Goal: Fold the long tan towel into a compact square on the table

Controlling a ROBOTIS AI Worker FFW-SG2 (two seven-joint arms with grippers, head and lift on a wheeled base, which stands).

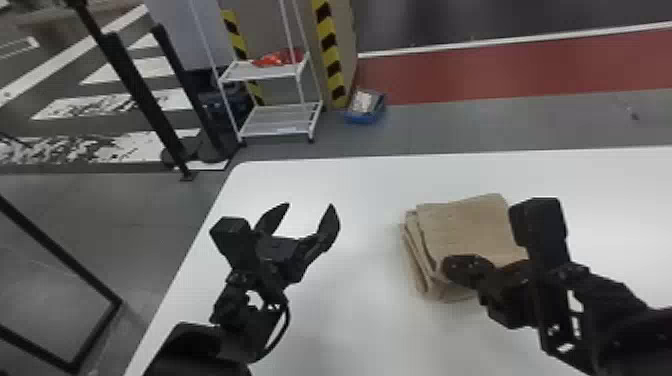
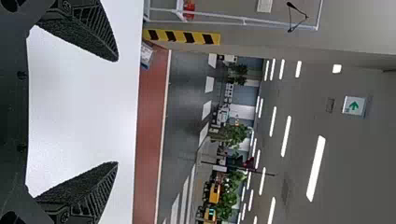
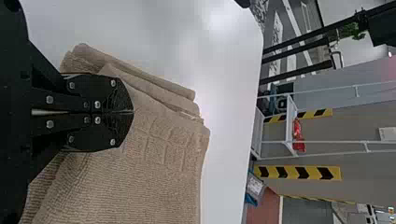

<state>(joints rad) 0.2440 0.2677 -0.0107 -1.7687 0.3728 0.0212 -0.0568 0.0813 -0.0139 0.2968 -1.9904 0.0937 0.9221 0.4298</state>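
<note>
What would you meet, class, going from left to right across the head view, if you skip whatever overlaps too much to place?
Left gripper → blue box → towel.

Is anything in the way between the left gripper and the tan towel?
Nothing visible stands between the left gripper and the tan towel, only table. The right gripper, jaws shut, is over the towel's near side, so it might obstruct you there.
</note>
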